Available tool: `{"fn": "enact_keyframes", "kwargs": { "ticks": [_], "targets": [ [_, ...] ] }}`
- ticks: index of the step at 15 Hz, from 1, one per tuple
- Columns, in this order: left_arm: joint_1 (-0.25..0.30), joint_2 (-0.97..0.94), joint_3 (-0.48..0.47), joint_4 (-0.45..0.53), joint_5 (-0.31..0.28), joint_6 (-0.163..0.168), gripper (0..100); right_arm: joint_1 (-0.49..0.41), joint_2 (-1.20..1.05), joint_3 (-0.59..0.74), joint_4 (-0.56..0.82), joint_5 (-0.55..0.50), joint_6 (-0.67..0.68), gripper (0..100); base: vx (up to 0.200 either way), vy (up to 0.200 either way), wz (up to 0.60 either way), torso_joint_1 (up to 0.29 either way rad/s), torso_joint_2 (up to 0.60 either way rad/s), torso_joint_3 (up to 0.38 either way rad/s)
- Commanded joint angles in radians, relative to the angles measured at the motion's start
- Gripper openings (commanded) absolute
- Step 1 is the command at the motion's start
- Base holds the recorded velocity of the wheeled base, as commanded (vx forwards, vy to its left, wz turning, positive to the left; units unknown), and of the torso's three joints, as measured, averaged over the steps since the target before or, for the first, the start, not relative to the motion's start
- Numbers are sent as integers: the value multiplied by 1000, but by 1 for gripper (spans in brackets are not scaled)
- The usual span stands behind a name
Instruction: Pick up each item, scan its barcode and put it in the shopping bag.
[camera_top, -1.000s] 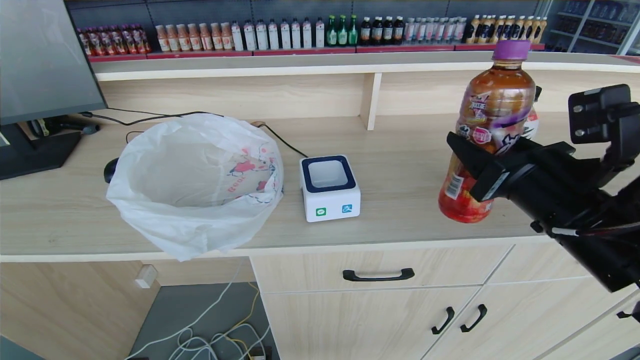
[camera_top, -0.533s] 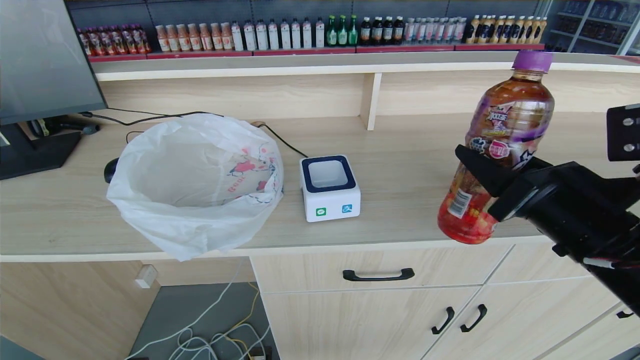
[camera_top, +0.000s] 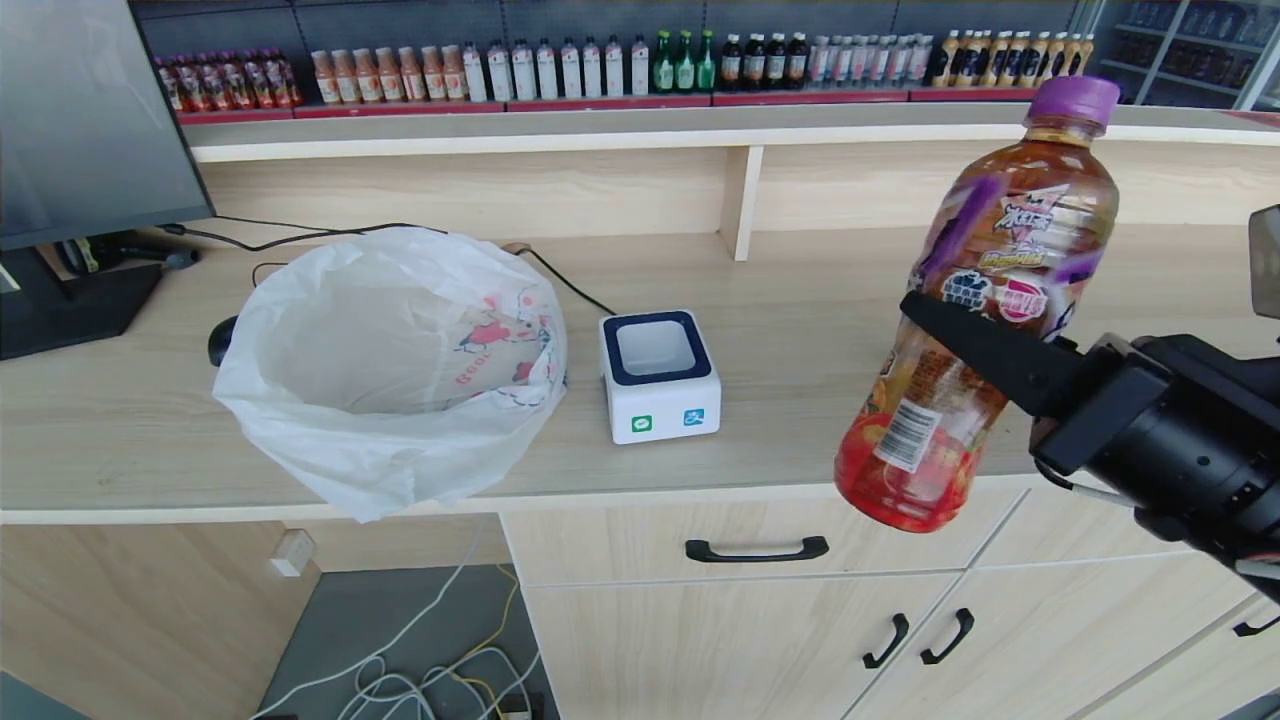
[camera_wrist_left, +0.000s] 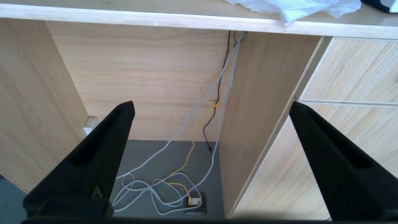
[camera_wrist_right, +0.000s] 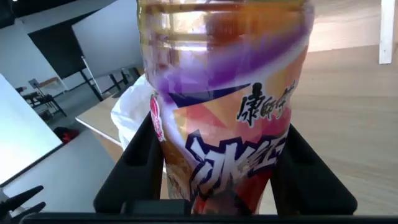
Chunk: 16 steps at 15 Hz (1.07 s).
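Observation:
A tea bottle (camera_top: 985, 310) with a purple cap and a red-orange base hangs tilted in the air at the right, above the counter's front edge, its barcode label facing me low on its side. My right gripper (camera_top: 985, 345) is shut on the bottle (camera_wrist_right: 227, 106) around its middle. The white scanner (camera_top: 660, 375) with a dark-rimmed window sits mid-counter, left of the bottle. The white shopping bag (camera_top: 395, 365) stands open at the left. My left gripper (camera_wrist_left: 211, 162) is open, held up in front of the counter with nothing between its fingers.
A monitor (camera_top: 85, 110) on a black stand fills the back left corner. Cables (camera_top: 420, 640) lie on the floor under the counter. Drawers with black handles (camera_top: 757, 549) are below the counter at the right. A raised shelf (camera_top: 640, 125) runs along the back.
My right gripper has carried the bottle forward and slightly left, tilting its base toward the scanner side. Bag and scanner have not moved.

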Motion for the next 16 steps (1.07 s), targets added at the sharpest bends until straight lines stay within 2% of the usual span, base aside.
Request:
{"fn": "enact_keyframes", "kwargs": {
  "ticks": [1, 5, 7, 11, 16],
  "targets": [
    [0, 0, 0, 0, 0, 0, 100, 9, 2, -4, -5, 8, 46, 0, 0, 0, 0, 0, 0, 0],
    [0, 0, 0, 0, 0, 0, 100, 98, 25, -25, -65, 8, 203, 0, 0, 0, 0, 0, 0, 0],
    [0, 0, 0, 0, 0, 0, 100, 127, 60, -27, -155, 8, 252, 0, 0, 0, 0, 0, 0, 0],
    [0, 0, 0, 0, 0, 0, 100, 214, 143, -27, -290, 6, 277, 0, 0, 0, 0, 0, 0, 0],
    [0, 0, 0, 0, 0, 0, 100, 290, 139, -84, -290, 8, 333, 0, 0, 0, 0, 0, 0, 0]
  ]
}}
